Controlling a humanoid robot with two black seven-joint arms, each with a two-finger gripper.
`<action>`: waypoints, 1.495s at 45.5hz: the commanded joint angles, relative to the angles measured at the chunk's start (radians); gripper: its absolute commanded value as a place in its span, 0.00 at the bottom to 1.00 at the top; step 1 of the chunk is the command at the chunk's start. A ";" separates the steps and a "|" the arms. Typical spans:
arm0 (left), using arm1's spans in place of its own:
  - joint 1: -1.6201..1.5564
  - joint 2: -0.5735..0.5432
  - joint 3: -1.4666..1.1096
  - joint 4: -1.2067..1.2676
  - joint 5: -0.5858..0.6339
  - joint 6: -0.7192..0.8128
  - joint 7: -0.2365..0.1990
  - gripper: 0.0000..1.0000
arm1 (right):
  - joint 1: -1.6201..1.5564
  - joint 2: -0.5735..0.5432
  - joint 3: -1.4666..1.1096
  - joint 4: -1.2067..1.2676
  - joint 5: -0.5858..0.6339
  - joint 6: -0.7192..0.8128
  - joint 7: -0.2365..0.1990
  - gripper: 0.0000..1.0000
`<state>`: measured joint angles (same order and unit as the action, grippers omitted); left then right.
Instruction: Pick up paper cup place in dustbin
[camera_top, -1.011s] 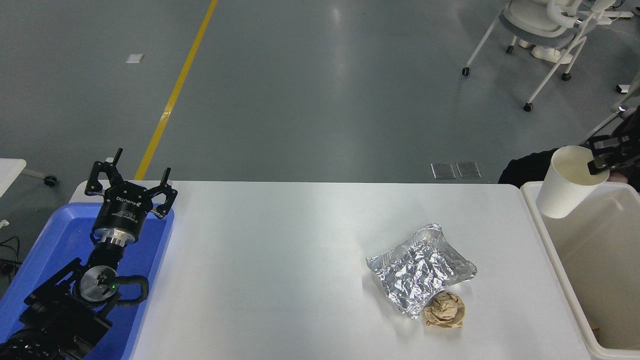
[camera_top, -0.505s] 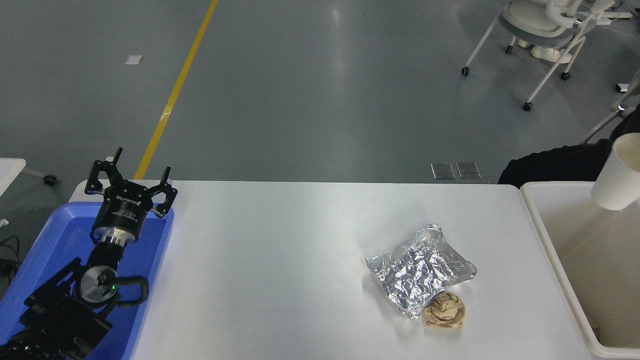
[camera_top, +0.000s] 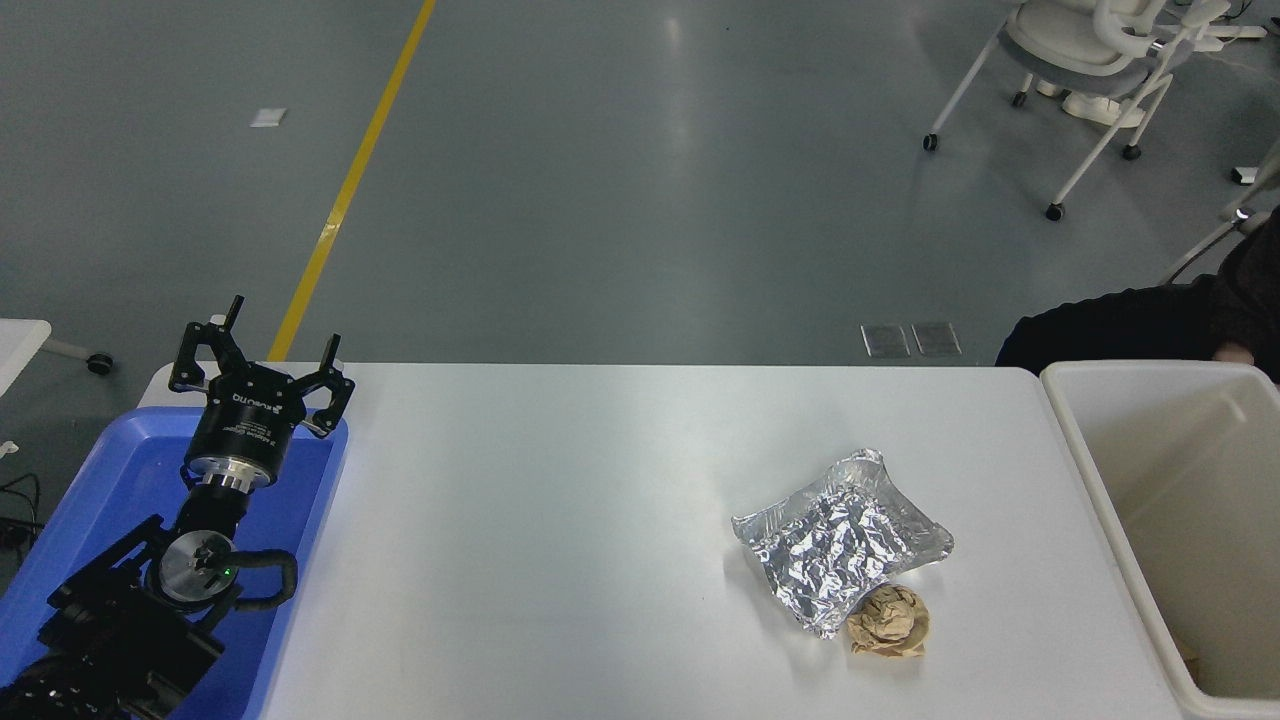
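The paper cup is out of view. The off-white dustbin (camera_top: 1075, 440) stands at the table's right end, cut off by the picture's right edge. My right gripper and arm are out of view. My left gripper (camera_top: 262, 352) is parked at the lower left above the blue tray, open and empty.
A crinkled silver foil wrapper (camera_top: 840, 538) lies right of the table's middle, with a crumpled brown paper ball (camera_top: 890, 620) just in front of it. A blue plastic tray (camera_top: 120, 480) sits at the left edge. A person's dark sleeve (camera_top: 1130, 325) shows behind the dustbin. A white chair (camera_top: 1090, 60) stands far back.
The right gripper carried the paper cup rightwards over the dustbin and out of the picture; both cup and gripper are gone from view. The left arm has not moved.
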<state>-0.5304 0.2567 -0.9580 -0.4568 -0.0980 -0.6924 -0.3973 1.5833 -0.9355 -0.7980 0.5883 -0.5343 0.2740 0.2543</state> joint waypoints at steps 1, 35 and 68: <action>0.000 -0.001 -0.001 0.000 0.000 0.001 0.000 1.00 | -0.925 0.219 0.496 -0.292 0.105 -0.168 -0.032 0.00; -0.002 -0.001 0.001 -0.002 0.000 -0.001 0.002 1.00 | -0.907 0.259 0.551 -0.275 0.089 -0.177 -0.058 0.00; -0.002 0.001 0.002 -0.002 0.000 -0.001 0.003 1.00 | -0.888 0.245 0.546 -0.275 0.059 -0.176 -0.075 0.00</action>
<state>-0.5323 0.2571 -0.9559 -0.4585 -0.0981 -0.6934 -0.3950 0.6889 -0.6880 -0.2516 0.3129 -0.4670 0.0981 0.1880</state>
